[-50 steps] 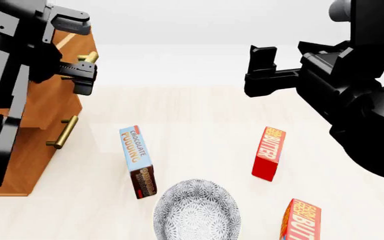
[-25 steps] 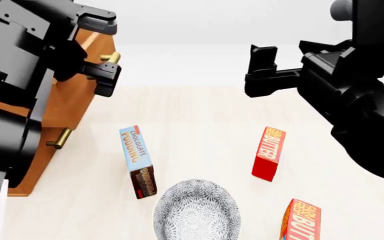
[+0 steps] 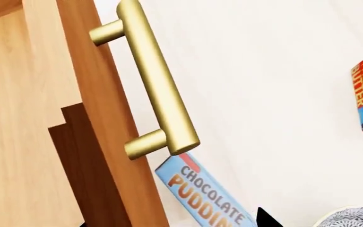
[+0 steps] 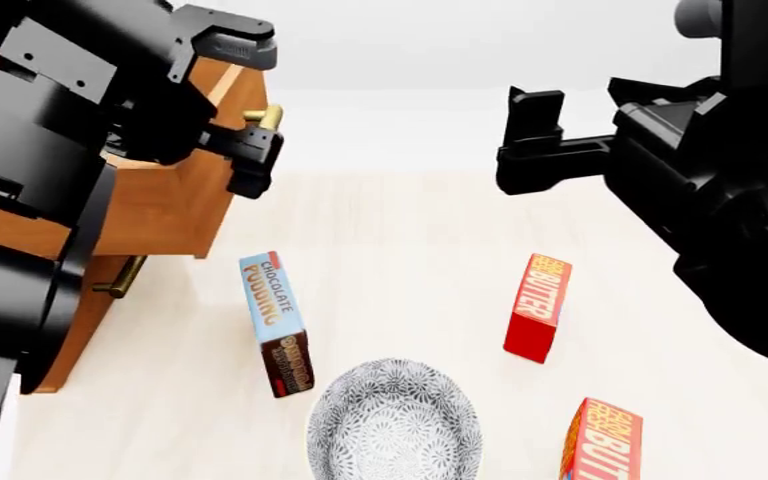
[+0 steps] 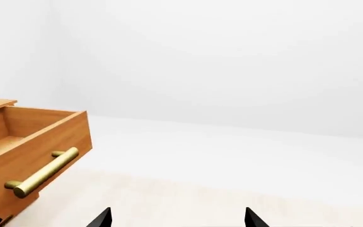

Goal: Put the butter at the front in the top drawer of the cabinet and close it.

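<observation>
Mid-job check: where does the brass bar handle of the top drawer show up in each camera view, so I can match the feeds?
Head view: the brass bar handle of the orange-brown wooden top drawer peeks out upper left, mostly hidden by the left gripper.
Left wrist view: handle fills the upper centre, close up.
Right wrist view: handle at lower left, on the pulled-out drawer.
Shared landmark: the blue-and-brown "CHOCOLATE PUDDING" box shows in the head and left wrist views only.

A "CHOCOLATE PUDDING" box [image 4: 275,322] lies near a patterned grey bowl [image 4: 392,420]; beside them, seemingly apart, lies a second butter carton [image 4: 539,306].
</observation>
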You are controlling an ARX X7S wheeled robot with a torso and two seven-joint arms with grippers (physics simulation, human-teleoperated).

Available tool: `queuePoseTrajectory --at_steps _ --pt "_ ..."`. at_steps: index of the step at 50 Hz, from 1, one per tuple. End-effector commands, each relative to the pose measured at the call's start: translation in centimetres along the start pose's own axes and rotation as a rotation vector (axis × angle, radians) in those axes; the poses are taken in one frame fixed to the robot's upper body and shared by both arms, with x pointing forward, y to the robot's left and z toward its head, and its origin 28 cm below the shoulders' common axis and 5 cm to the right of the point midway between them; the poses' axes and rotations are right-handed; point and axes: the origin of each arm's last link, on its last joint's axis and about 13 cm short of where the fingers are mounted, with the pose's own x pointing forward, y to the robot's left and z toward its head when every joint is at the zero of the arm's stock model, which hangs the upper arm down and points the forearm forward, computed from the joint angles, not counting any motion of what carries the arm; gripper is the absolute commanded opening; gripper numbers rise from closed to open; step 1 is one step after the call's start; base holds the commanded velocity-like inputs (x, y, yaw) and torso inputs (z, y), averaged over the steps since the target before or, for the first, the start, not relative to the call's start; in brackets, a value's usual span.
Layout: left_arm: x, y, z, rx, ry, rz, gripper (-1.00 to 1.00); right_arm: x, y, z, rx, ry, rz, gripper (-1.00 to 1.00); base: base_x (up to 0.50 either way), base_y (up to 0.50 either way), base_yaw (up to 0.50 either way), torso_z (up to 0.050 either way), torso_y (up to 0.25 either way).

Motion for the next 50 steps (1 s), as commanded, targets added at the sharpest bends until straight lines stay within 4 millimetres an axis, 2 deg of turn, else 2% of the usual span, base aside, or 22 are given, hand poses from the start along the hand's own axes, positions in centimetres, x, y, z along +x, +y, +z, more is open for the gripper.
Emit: queuePoseTrajectory --at_steps 1,9,13,16,20,26,35,42,50 --pt "1.2 -3.8 0.7 0.020 -0.120 -0.457 1.00 -0.1 -0.1 0.0 -0.002 0.001 -0.006 1.00 0.01 0.00 -0.01 0.000 0.000" --pt "-0.1 -4.3 1.3 0.027 -0.201 -0.465 1.00 0.0 -0.1 -0.2 0.000 0.004 -0.004 1.00 0.00 0.00 -0.01 -0.002 0.000" --pt "-2.4 -3.9 1.8 -0.031 -0.342 -0.365 1.00 -0.2 -0.2 -0.3 0.004 0.005 -0.008 1.00 0.00 0.00 -0.01 0.000 0.000" --pt "-4.1 -4.0 1.2 -0.049 -0.491 -0.288 1.00 -0.3 -0.3 -0.4 0.004 0.003 -0.011 1.00 0.00 0.00 -0.01 0.000 0.000" --pt "-6.0 -5.0 -1.5 -0.015 -0.667 -0.082 1.00 -0.3 -0.5 -0.5 0.008 0.005 -0.018 1.00 0.00 0.00 -0.01 0.000 0.000" --pt "-6.6 -6.1 -5.1 0.030 -0.801 0.063 1.00 -0.3 -0.4 -0.7 0.012 0.005 -0.014 1.00 0.00 0.00 -0.01 0.000 0.000" --pt "-6.1 -6.8 -10.9 -0.037 -0.939 0.129 1.00 -0.5 -0.5 -0.9 0.018 0.005 -0.018 1.00 0.00 0.00 0.00 0.000 0.000" --pt "-4.6 -6.5 -15.6 -0.015 -1.028 0.306 1.00 -0.7 -0.6 -0.9 0.021 0.000 -0.023 1.00 0.00 0.00 0.00 0.000 0.000" --pt "-3.3 -6.3 -19.6 -0.064 -1.139 0.358 1.00 -0.9 -0.5 -0.9 0.027 -0.008 -0.019 1.00 0.00 0.00 0.00 0.000 0.000"
